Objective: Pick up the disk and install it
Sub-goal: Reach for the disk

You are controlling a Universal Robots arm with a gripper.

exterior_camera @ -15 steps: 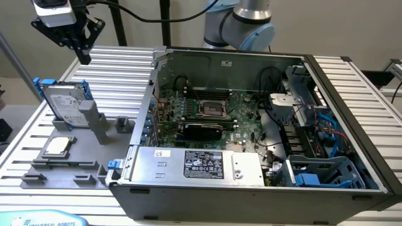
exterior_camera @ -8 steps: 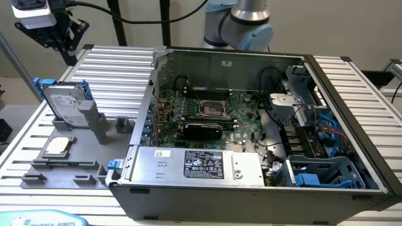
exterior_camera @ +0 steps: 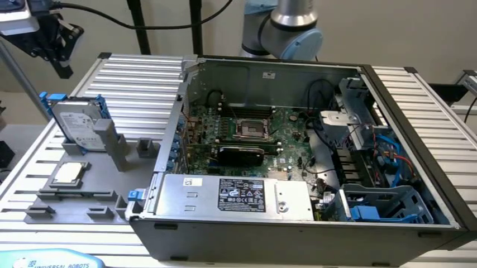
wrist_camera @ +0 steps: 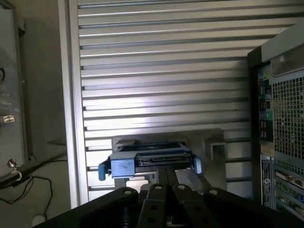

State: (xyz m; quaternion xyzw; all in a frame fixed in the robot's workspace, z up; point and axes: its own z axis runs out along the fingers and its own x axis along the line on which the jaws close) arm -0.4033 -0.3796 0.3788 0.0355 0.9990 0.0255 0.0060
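Hovering high over the far left of the table (exterior_camera: 142,78), as the exterior view has it, with the hand (exterior_camera: 65,70), fingers pressed together and clamped on nothing. Below it and well apart, toward the near side: the disk (exterior_camera: 78,124), untouched, standing on edge in a slot of the grey holder (exterior_camera: 97,190). Long axis upright, white-labelled face turned to the exterior view's near side, blue carrier frame around the edges.

Looking down past the hand (wrist_camera: 165,175) in the wrist view, meets the disk (wrist_camera: 149,164) end-on: connector edge facing the camera, thin edge running crosswise to the closed fingers (wrist_camera: 160,183), a blue tab at each end. Judged roughly lined up over the middle of that edge, with clear air between. One arm (exterior_camera: 287,28) only, so no question of which is nearer.

To the exterior view's right of the holder: the open computer case (exterior_camera: 417,111), motherboard (exterior_camera: 246,128) exposed, a blue-grey plastic cage (exterior_camera: 402,195) in its near right corner.

Not to be mistaken for the disk: the small square chip (exterior_camera: 68,173) lying flat on the holder, and the silver power supply (exterior_camera: 238,195) with its black-and-white label.

Readable: "UNIVERSAL ROBOTS" on the teal plate (exterior_camera: 52,261) at the near left edge. Print on the disk's label and on the power supply's label too small to make out
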